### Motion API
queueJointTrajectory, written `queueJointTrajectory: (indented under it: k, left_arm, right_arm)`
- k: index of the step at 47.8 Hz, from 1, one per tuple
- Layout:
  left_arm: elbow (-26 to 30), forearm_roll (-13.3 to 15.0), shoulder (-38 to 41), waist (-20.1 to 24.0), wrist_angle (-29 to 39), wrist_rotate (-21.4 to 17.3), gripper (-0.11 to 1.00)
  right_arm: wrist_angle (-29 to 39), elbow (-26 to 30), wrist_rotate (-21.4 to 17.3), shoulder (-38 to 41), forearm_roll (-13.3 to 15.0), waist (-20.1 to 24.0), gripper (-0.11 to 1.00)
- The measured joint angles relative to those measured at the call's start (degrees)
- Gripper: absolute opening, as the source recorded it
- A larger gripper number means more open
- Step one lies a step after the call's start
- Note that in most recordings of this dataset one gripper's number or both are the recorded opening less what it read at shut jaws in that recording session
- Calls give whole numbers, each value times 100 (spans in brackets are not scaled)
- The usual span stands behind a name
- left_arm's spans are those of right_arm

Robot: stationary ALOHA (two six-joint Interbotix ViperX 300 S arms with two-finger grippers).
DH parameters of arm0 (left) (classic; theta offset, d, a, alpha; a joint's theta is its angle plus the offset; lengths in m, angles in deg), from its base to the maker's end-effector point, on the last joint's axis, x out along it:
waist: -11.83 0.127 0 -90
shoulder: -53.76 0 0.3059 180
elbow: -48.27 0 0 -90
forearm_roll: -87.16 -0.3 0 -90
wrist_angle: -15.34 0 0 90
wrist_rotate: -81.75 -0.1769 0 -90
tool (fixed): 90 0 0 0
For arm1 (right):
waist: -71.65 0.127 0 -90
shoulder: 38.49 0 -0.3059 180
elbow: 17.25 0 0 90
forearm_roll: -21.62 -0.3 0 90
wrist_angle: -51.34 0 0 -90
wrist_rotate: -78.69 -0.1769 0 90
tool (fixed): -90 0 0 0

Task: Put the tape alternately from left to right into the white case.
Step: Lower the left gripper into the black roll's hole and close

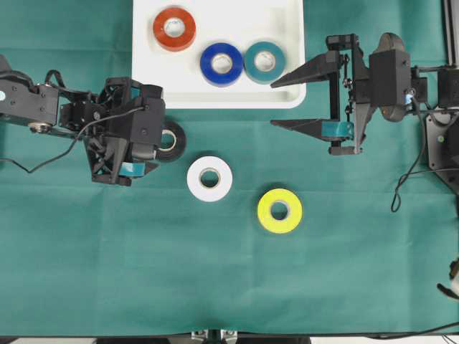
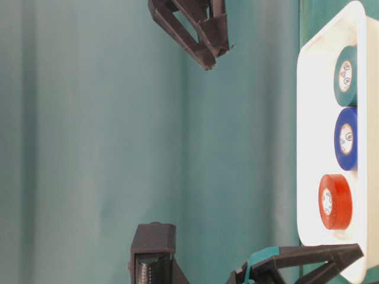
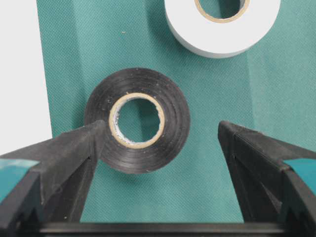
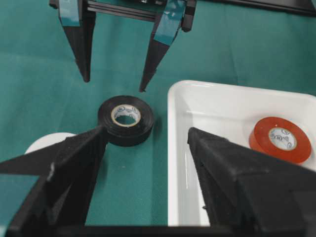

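The black tape (image 3: pixel 137 120) lies below the left end effector (image 3: pixel 163 136), its jaws apart; the right end effector (image 1: pixel 276 100) gapes empty. The white case (image 1: pixel 287 21) holds red-orange (image 1: pixel 174 29), blue (image 1: pixel 221 64) and teal (image 1: pixel 265 61) rolls.

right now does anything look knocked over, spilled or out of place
Nothing stands out. Red, blue and teal rolls lie flat in the white case; black, white and yellow rolls lie flat on the cloth.

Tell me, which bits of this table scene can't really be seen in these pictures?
- Black roll: overhead view, mostly hidden under the left gripper.
- White roll: right wrist view, mostly behind a finger of the right gripper.
- Yellow roll: appears overhead only.
- White case: table-level view, cut off by the frame edge.
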Motion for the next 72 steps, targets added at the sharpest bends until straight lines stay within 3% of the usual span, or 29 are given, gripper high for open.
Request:
queueJointTrajectory:
  k: [32,72]
  left_arm:
    - [0,0,352,-387,-360,439,77]
    - [18,0,914,-53,-554,413,77]
  right_arm:
    - [9,-9,0,185,0,9,74]
    - [0,-9,0,193,18,9,74]
